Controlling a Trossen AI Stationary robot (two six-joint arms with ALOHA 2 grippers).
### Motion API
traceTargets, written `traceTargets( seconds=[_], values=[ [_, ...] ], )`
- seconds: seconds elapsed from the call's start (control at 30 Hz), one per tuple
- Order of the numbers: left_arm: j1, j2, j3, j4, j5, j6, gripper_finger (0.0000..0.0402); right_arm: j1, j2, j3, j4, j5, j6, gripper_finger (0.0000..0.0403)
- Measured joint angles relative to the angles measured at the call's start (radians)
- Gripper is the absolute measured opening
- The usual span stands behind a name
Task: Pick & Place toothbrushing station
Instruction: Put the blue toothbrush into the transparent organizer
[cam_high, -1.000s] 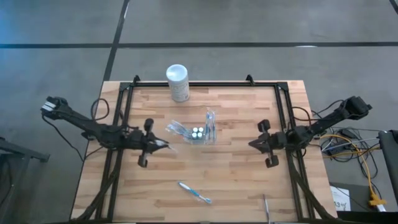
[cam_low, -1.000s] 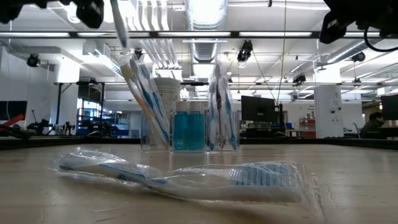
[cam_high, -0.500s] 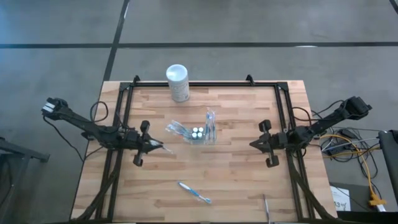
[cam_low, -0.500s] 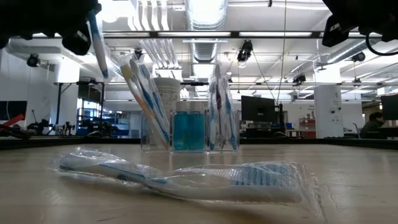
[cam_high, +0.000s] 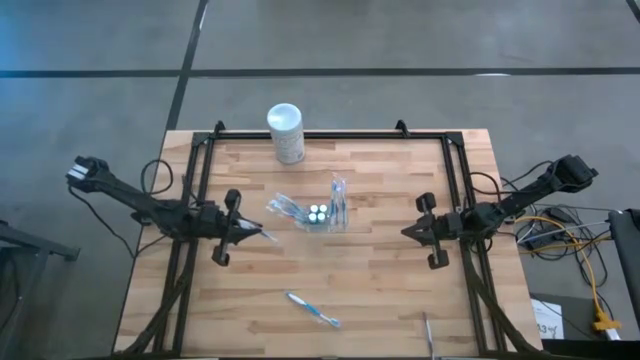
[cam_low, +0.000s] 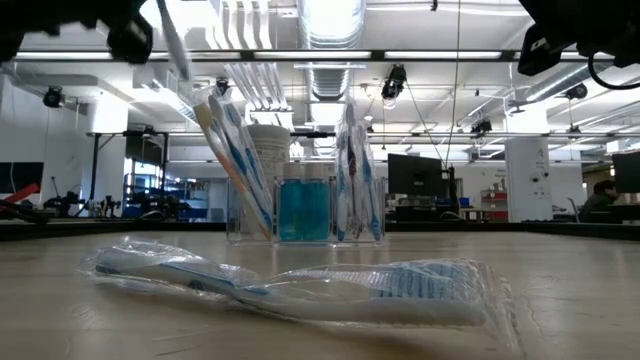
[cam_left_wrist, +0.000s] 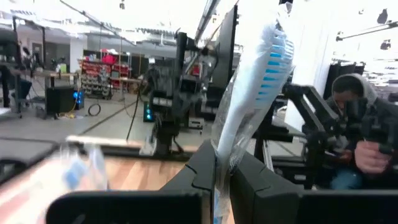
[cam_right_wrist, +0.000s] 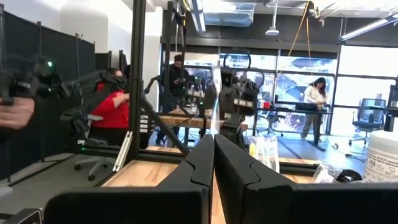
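Butcher-block tabletop (cam_high: 380, 290), pale wood planks inside a black frame, set on a grey floor; an open workshop with monitors and seated people lies beyond.

Left side: the left gripper (cam_high: 243, 232) is pinching a plastic-wrapped white toothbrush with blue bristles (cam_left_wrist: 252, 93), held above the wood. Over the last second this arm has drawn back toward its own side, away from the holder, and in the low view the brush has tilted. Judgement: the insertion is not yet made; the arm appears to be re-aiming before it goes in.

Centre: the toothbrushing station (cam_high: 318, 213), a small clear plastic cup-like holder, stands upright mid-table, unmoved. It contains several wrapped toothbrushes leaning out on the left, more standing upright on the right, and small blue tubes between them. A tall white cylindrical canister stands at the far edge, well apart. One wrapped blue-and-white toothbrush (cam_high: 312, 309) lies loose near the front edge, and another thin item (cam_high: 428, 332) lies at that edge.

Right side: the right gripper (cam_high: 411, 230) hovers with fingers pressed together, empty, unchanged.
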Motion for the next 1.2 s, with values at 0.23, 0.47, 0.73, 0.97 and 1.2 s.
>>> traceTargets(
  seconds=[0.23, 0.47, 0.73, 0.97, 1.2],
  values=[
    [0.013, 0.249, 0.297, -0.043, -0.018, 0.133, 0.0021, 0.0, 0.0, 0.0, 0.01, 0.0, -0.017, 0.0008],
    [0.083, 0.546, 0.589, -0.123, -0.068, 0.173, 0.0021, 0.0, 0.0, 0.0, 0.01, 0.0, -0.018, 0.0008],
    [0.155, 0.853, 0.774, -0.124, -0.168, 0.146, 0.0021, 0.0, 0.0, 0.0, 0.008, 0.0, -0.018, 0.0008],
    [0.228, 1.005, 0.8, -0.101, -0.21, 0.033, 0.0021, 0.0, 0.0, 0.0, 0.009, 0.001, -0.018, 0.0008],
    [0.264, 1.078, 0.788, -0.086, -0.238, -0.059, 0.0021, 0.0, 0.0, 0.0, 0.009, 0.001, -0.018, 0.0008]
  ],
)
